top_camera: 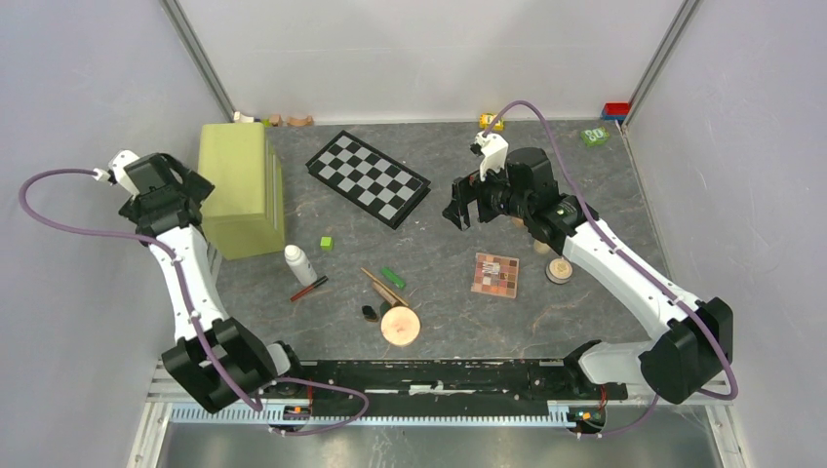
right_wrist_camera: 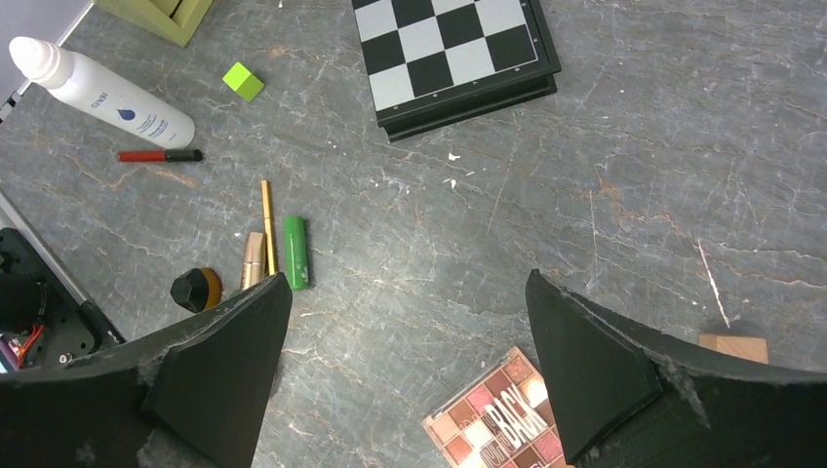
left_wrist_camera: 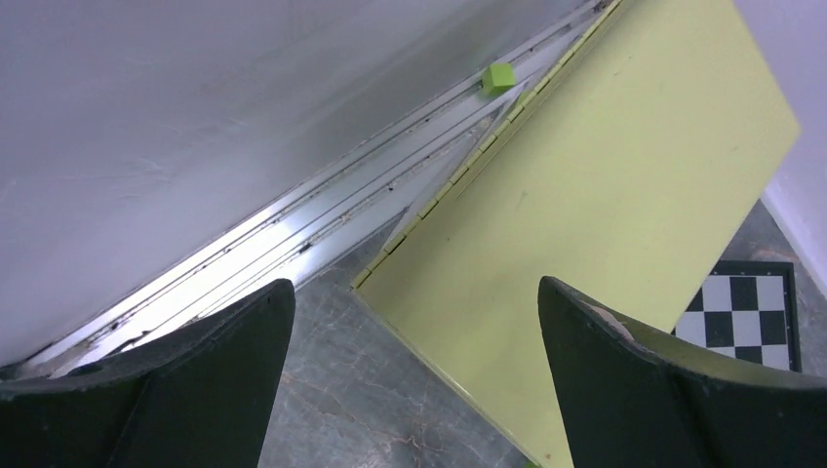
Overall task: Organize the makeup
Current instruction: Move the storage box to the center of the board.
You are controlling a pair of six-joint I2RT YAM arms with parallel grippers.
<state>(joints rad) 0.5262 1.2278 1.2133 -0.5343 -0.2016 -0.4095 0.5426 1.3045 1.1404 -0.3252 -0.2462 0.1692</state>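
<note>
The makeup lies on the grey table. A white bottle (top_camera: 299, 264) and a red pencil (top_camera: 308, 289) lie left of centre. A green tube (top_camera: 393, 277), a bronze tube (top_camera: 385, 290), a black brush (top_camera: 370, 312) and a round peach compact (top_camera: 400, 326) lie in the middle. The eyeshadow palette (top_camera: 495, 275) and a small compact (top_camera: 559, 270) lie to the right. My right gripper (top_camera: 466, 207) hovers open and empty above the palette (right_wrist_camera: 497, 419). My left gripper (top_camera: 185, 190) is open and empty beside the green box (top_camera: 242, 190). The beige bottle is not clearly visible.
The chequered board (top_camera: 368, 177) lies at the back centre. A tiny green cube (top_camera: 326, 243) sits near the box. Small toys (top_camera: 491, 122) lie along the back wall. The right wrist view shows a wooden block (right_wrist_camera: 733, 347). The left wrist view shows the box lid (left_wrist_camera: 585, 224).
</note>
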